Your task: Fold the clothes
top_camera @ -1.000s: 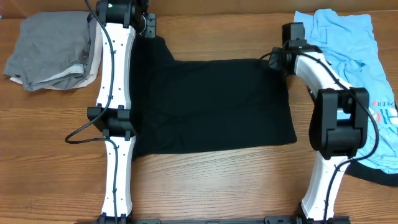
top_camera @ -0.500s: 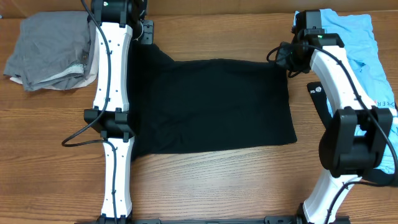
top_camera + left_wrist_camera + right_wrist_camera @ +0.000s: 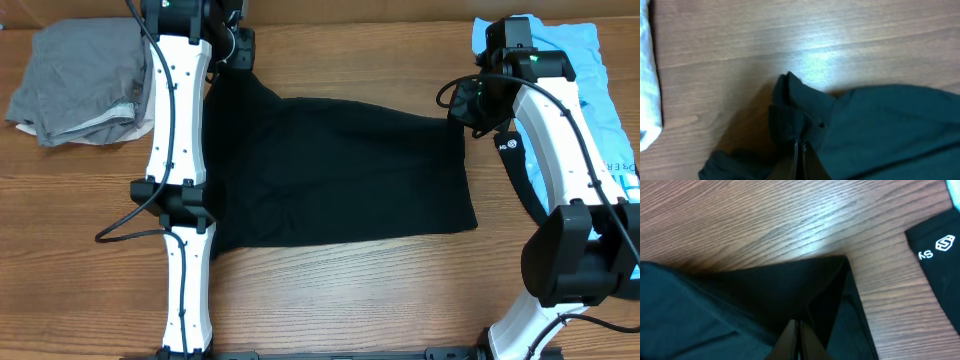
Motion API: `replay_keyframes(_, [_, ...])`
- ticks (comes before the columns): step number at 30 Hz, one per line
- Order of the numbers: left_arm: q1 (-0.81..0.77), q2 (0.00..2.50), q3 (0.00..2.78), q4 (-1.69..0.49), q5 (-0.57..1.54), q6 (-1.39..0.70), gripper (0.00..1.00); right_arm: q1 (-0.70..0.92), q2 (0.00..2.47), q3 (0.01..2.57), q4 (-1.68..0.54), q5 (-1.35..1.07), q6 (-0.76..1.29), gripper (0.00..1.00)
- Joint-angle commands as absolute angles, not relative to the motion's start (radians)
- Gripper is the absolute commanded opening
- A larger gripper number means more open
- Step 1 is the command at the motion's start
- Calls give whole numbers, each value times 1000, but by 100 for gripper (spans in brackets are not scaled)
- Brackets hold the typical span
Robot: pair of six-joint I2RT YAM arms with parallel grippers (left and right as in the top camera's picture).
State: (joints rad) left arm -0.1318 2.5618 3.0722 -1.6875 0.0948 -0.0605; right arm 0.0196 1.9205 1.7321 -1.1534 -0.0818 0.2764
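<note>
A large black T-shirt (image 3: pixel 340 170) lies spread across the middle of the wooden table. My left gripper (image 3: pixel 232 52) is shut on its far left corner, which bunches up in the left wrist view (image 3: pixel 800 145). My right gripper (image 3: pixel 470 100) is shut on its far right corner, which is lifted off the table in the right wrist view (image 3: pixel 797 325). A grey garment (image 3: pixel 85 80) over an off-white one lies at the far left. A light-blue garment (image 3: pixel 590 90) lies at the far right, under the right arm.
A black cloth with a small white logo (image 3: pixel 515 165) lies beside the light-blue garment and shows in the right wrist view (image 3: pixel 940 250). A pale cloth edge (image 3: pixel 647 90) is at the left of the left wrist view. The arm bases stand at the near edge.
Both grippers have risen, holding the shirt's far corners. The right arm swung rightward, uncovering the black logo cloth. The shirt's far edge is pulled tighter.
</note>
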Motion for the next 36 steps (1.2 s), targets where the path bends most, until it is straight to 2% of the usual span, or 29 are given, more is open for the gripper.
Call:
replay_keyframes(1, [-147,2413,2958,-1690,80,-80,4,15,1893,1757,-1160,-93,279,4])
replay_keyframes(8, [-146,2219,2539,-1690,32,-92,4,15,1893,1757,-1198,-107,257,4])
replay_keyframes(13, [-142,2141,2335,-1690,-47,-121,4,15,1893,1757,-1266,-107,253,4])
replay_keyframes(23, [-142,2096,2052,-1673,-143,-175,4,-8,1893,1734,-1383,-106,256,4])
replay_keyframes(36, [-75,2096,1814,-1501,-165,-191,4,-44,1893,1544,-1271,-107,227,4])
